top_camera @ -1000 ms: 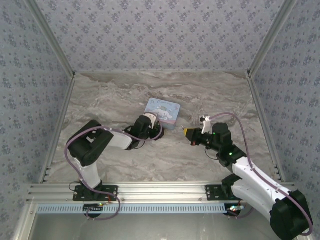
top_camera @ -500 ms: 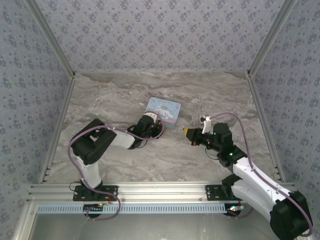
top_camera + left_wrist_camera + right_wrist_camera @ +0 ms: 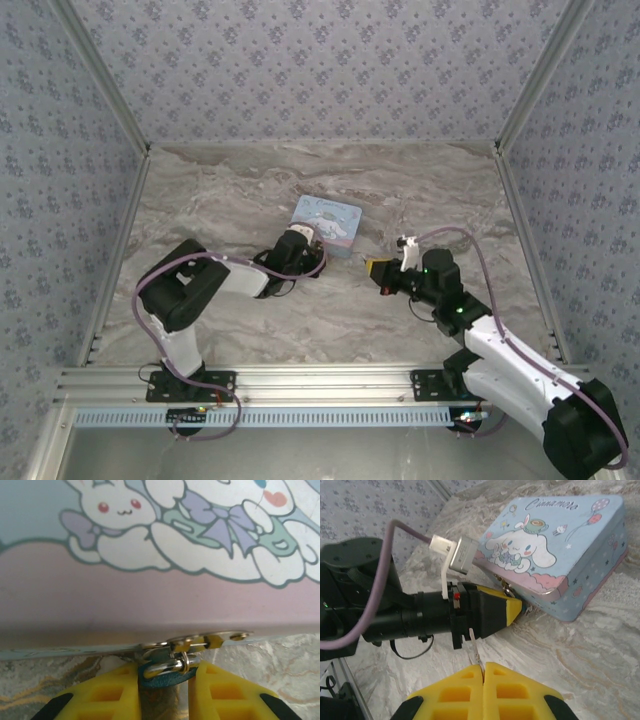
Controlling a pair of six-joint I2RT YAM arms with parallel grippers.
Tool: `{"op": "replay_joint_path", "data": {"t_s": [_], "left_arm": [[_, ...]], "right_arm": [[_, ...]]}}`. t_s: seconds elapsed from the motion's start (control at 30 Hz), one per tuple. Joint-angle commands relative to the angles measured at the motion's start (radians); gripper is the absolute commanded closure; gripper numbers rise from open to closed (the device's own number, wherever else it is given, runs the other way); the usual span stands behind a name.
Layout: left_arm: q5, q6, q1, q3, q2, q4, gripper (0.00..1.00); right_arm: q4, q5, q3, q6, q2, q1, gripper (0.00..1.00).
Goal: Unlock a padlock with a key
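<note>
Closing in over the last second, the left gripper (image 3: 162,695) now has its yellow pads (image 3: 107,692) against both sides of the padlock (image 3: 159,676), gripping it as far as I can judge. The padlock hangs by its silvery shackle (image 3: 167,667) from the hasp (image 3: 210,640) on the near edge of the tin (image 3: 150,580), mid-table. To its right, the right gripper (image 3: 482,677) has barely shifted. Its 2 fingers are clamped shut on the key (image 3: 474,647), whose thin blade pokes out toward the left gripper but stands apart from it. With the lock steadied, I'd say the key must next be lined up with the keyhole, which I cannot see.
</note>
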Motion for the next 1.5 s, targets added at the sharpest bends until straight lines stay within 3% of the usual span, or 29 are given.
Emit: {"op": "replay_joint_path", "data": {"t_s": [0.0,0.27,0.67,0.97,1.47], "left_arm": [[0.054,-0.063,-0.015,0.010,-0.067,-0.045,0.79],[0.129,-0.250,-0.030,0.005,-0.150,-0.043,0.81],[0.151,-0.478,-0.062,0.016,-0.218,-0.051,0.83],[0.132,-0.573,-0.082,0.010,-0.237,-0.039,0.83],[0.124,-0.606,-0.094,0.010,-0.250,-0.031,0.84]], "right_arm": [[0.022,0.064,-0.026,-0.061,0.018,0.041,1.00],[0.162,0.174,-0.096,-0.162,0.079,0.144,1.00],[0.290,0.245,-0.151,-0.245,0.170,0.203,1.00],[0.428,0.268,-0.139,-0.272,0.324,0.214,1.00],[0.574,0.316,-0.098,-0.304,0.495,0.219,1.00]]}}
